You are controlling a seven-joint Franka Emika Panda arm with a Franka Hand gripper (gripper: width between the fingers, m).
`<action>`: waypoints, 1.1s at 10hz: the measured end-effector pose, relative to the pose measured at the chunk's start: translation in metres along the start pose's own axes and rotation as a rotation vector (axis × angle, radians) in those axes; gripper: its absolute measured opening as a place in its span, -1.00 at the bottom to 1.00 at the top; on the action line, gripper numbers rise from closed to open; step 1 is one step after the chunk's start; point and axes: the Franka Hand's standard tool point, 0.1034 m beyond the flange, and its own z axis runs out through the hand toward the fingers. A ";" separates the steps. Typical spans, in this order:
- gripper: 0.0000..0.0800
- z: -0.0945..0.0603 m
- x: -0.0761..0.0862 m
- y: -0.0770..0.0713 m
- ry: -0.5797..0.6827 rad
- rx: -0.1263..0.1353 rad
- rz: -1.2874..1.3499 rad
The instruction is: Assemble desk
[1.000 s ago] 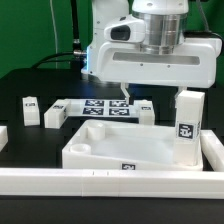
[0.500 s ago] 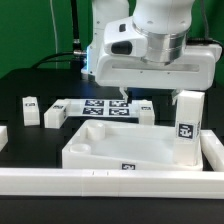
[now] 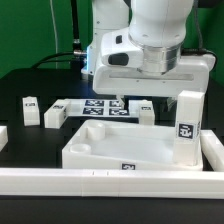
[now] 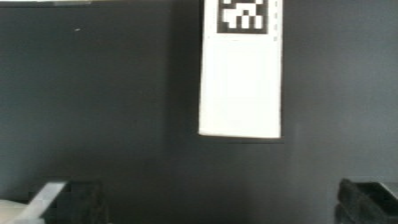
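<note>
The white tray-like tabletop (image 3: 130, 148) lies in front of the arm in the exterior view. One white tagged leg (image 3: 187, 127) stands upright at the tabletop's corner on the exterior view's right. Two legs (image 3: 30, 110) (image 3: 54, 116) lie on the table at the exterior view's left, and another leg (image 3: 146, 112) lies behind the tabletop. In the wrist view a long white leg (image 4: 242, 85) with a tag at one end lies on the black table. My gripper (image 4: 221, 205) is open, its fingers (image 4: 71, 200) spread wide, with nothing between them. In the exterior view both fingers show below the arm's housing.
The marker board (image 3: 100, 107) lies flat behind the tabletop. Long white border rails run along the front (image 3: 100, 181) and the exterior view's right (image 3: 214, 150). The arm's white body (image 3: 150, 60) hangs over the back of the table.
The arm's wrist has turned and dropped a little over the back of the table. The jaws stay wide open. No part has moved.
</note>
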 end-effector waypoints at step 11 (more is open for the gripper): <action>0.62 0.016 -0.013 0.009 -0.521 -0.032 -0.020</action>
